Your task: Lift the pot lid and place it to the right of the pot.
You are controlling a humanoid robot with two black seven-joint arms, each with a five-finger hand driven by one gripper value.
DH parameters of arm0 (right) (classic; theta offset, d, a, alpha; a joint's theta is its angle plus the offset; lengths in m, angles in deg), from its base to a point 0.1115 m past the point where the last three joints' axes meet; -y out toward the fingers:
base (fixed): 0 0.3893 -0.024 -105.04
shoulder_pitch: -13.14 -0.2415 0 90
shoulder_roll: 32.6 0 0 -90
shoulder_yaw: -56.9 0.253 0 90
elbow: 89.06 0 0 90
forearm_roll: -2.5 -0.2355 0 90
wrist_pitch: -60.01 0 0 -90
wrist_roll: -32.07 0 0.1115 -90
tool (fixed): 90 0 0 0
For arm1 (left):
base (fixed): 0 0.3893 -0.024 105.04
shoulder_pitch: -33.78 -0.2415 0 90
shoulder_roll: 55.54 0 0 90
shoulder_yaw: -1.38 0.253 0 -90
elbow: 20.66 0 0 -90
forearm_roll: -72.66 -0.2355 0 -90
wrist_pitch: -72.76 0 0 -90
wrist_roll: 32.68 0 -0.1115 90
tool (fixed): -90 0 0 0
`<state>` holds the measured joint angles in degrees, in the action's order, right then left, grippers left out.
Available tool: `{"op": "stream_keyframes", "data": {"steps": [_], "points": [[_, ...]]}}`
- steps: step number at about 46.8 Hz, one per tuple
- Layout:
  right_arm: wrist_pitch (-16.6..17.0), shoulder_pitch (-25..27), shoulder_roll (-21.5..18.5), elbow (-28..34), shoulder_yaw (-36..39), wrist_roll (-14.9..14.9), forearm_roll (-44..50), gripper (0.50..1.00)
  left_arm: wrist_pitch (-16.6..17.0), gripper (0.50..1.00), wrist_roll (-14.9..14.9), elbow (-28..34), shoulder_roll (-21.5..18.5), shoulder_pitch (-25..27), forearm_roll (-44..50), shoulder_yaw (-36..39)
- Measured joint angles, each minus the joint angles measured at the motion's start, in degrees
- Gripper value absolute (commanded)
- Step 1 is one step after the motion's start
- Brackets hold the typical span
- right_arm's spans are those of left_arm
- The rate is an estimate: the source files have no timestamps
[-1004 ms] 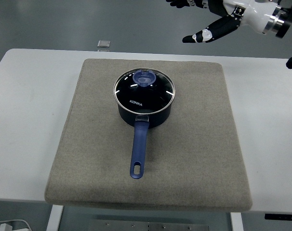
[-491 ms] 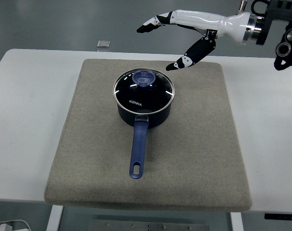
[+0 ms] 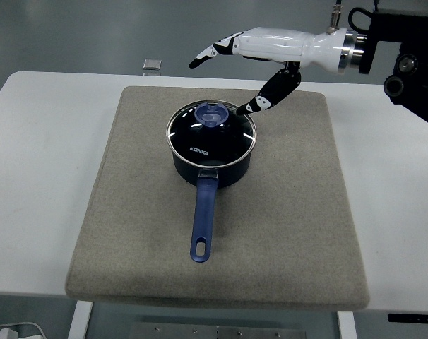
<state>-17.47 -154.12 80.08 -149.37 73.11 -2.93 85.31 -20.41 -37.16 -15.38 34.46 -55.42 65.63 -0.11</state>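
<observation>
On the grey mat [image 3: 284,233] that covers the middle of the white table [image 3: 37,176] stands the dark pot [image 3: 212,161], and everything else I place by it. Its glass lid [image 3: 211,132] sits closed on the rim, with a blue knob [image 3: 210,114] near the lid's far edge. A blue handle [image 3: 203,222] runs from the pot's near side toward the table's near edge. My right hand [image 3: 253,53] reaches in above and beyond the pot, to its far right. My fingers [image 3: 214,49] are stretched out and spread, holding nothing, with their tips pointing left past the pot's far side. My thumb [image 3: 267,95] hangs downward, its tip just beside the lid's far right edge; whether it touches the rim I cannot tell. Beyond the pot, past the mat's far edge, a small square object [image 3: 152,64] sits just beyond the table's far edge.
</observation>
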Motion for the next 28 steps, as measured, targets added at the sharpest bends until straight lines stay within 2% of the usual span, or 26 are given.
{"op": "stream_keyframes", "data": {"steps": [28], "points": [[-10.3, 0.4, -1.0, 0.7, -7.0, 0.0, 5.0, 0.903, 0.0, 1.0, 0.0, 0.0, 0.0, 0.0, 0.0, 0.0]]}}
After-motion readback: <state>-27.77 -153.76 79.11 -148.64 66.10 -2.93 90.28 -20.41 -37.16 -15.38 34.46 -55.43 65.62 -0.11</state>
